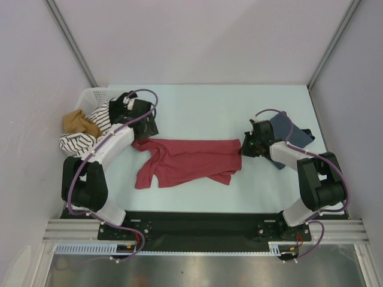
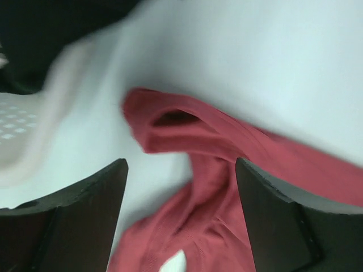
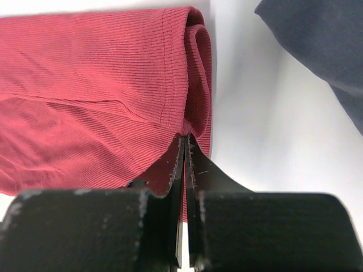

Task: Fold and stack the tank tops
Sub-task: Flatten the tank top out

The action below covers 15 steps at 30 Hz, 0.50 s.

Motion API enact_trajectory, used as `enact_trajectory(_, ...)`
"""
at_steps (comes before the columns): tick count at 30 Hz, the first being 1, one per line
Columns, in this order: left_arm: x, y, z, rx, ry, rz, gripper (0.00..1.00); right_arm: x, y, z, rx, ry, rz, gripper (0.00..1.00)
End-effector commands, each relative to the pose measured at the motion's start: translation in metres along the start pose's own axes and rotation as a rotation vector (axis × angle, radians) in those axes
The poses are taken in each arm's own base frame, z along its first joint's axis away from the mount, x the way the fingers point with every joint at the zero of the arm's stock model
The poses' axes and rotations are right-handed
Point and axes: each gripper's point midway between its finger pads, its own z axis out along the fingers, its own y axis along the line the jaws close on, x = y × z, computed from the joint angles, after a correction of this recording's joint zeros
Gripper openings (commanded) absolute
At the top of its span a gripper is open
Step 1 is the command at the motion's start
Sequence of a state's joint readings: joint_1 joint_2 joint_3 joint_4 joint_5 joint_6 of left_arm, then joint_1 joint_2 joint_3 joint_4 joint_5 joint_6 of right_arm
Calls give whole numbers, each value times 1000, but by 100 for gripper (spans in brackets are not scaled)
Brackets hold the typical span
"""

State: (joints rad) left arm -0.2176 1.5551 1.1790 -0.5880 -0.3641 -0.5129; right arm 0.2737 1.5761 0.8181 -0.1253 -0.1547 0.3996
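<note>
Cloth the colour of brick lies near the middle of the desk (image 1: 203, 101): the red tank top (image 1: 191, 160), spread out lengthwise from left to right. Its right half lies fairly flat, while its left end is rumpled, with one part trailing toward the near edge.

We see the left tool (image 1: 145, 128) hanging over the top's far left corner. In the left wrist view its two dark fingers (image 2: 85, 215) stand spread wide apart, with nothing between them. The cloth below shows there as a rolled red strap beside bare desk.

At the opposite end, the right tool (image 1: 243, 146) meets the top's right hem. From the right wrist view its fingers (image 3: 164, 170) are pressed tightly together. The ribbed hem fold (image 3: 195, 73) narrows into their tips, so we read this as a pinch on the edge of the red tank top.

We find the blue-grey tank top (image 1: 287, 133) at the right side of the desk, partly covered by the right arm. It lies just beside the red top's right end and apart from it, with a strip of bare desk between the two in the right wrist view.

At the far left corner stands a white basket (image 1: 90, 94). A black-and-white striped garment (image 1: 90, 142) and a mustard-brown cloth (image 1: 81, 122) spill over its near side.
</note>
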Motion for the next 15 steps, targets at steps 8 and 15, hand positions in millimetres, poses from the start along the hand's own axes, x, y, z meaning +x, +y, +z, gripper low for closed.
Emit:
enact_trajectory(8, 54, -90, -37, 328, 34, 130, 74, -13, 13, -6, -38, -57, -15, 21)
enact_trajectory(15, 69, -101, -32, 386, 65, 143, 76, -18, 12, -9, -24, -89, -25, 52)
